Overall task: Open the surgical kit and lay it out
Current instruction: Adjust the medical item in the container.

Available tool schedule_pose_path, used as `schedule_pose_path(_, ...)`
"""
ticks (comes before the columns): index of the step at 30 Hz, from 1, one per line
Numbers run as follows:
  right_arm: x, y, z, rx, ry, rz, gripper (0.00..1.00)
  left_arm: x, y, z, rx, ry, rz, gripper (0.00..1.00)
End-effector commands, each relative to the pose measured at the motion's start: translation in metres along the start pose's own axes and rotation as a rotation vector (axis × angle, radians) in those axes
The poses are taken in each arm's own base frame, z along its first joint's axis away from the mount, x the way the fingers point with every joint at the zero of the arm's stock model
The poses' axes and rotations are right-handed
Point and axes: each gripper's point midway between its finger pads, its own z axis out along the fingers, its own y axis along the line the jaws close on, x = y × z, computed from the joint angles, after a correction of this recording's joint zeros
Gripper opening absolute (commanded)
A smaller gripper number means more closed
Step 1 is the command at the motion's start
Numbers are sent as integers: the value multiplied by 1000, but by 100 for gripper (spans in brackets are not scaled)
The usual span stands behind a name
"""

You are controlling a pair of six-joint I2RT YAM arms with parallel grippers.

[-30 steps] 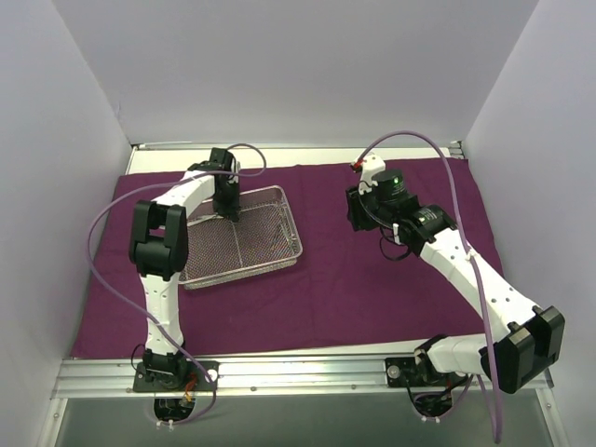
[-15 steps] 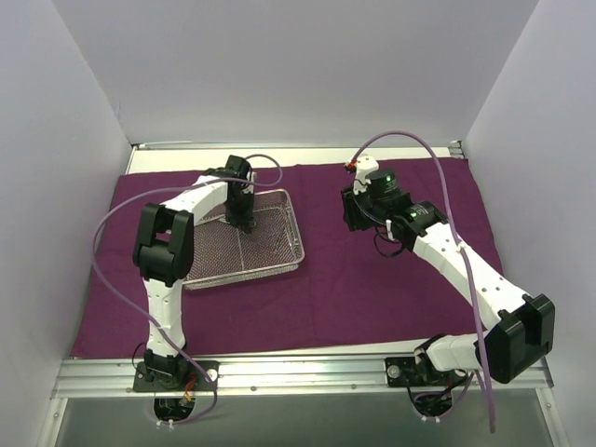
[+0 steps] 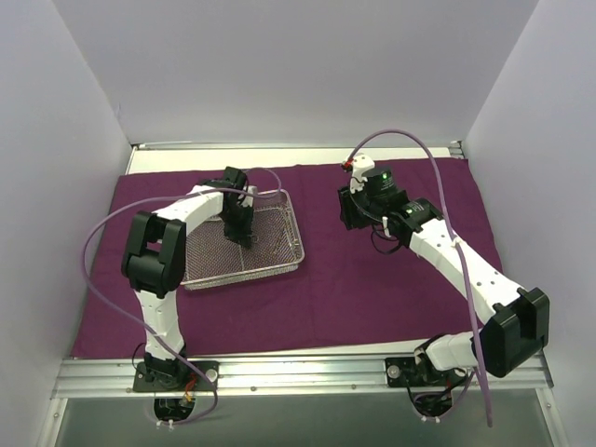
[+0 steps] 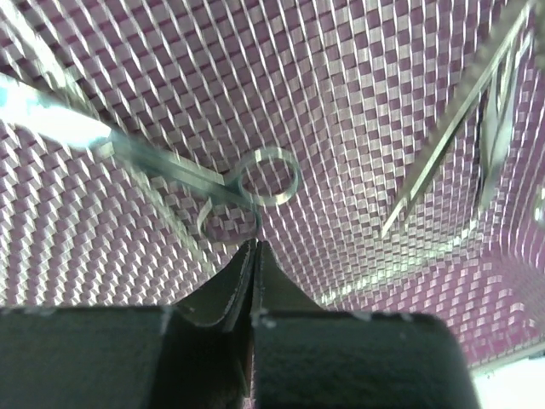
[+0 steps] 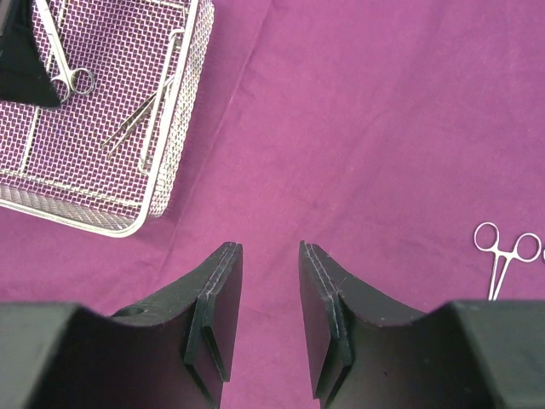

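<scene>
It looks like the taking-out step: the left gripper (image 4: 255, 249) is shut close to a ring of the small scissors (image 4: 183, 170) at its tips, down in the wire-mesh tray (image 4: 341, 85), and next should grip and lift them onto the purple cloth (image 5: 383, 128) under the half-open, empty right gripper (image 5: 268, 249).

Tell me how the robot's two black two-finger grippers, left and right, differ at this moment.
The left gripper is shut; the right gripper stands open, holding nothing. The left reaches down inside the silver wire-mesh tray, close to a small pair of steel scissors; the right hangs over bare purple cloth. Both are black and point downward.
</scene>
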Motion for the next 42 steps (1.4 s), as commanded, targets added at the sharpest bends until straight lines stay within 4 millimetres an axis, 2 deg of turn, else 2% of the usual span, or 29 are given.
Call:
schedule_pose_path(1, -21, 4, -4, -16, -58, -1, 33, -5, -7, -33, 10, -69, 12, 6)
schedule_pose_path(7, -21, 3, -5, -8, -59, -1, 33, -27, 0, -57, -18, -151, -43, 34)
schedule_pose_path(8, -21, 3, -6, -8, -57, 0, 33, -30, 1, -59, -20, -157, -53, 42)
schedule_pose_path(11, -22, 1, -7, 1, -60, -3, 33, -38, 6, -57, -21, -143, -100, 44)
schedule_pose_path(16, -21, 0, -10, 6, -60, -12, 34, -45, 21, -42, -50, -84, -157, 55)
schedule_pose_path(17, -21, 0, -10, 6, -60, -13, 34, -50, 21, -44, -51, -93, -162, 56)
schedule_pose_path(22, -21, -2, -11, 10, -60, -17, 34, -51, 25, -34, -63, -58, -177, 61)
schedule_pose_path(26, -21, -1, -9, 9, -59, -19, 34, -48, 26, -27, -68, -38, -192, 61)
schedule_pose_path(42, -12, 1, -4, -5, -42, -21, 34, -59, 43, -3, -136, -54, -279, 61)
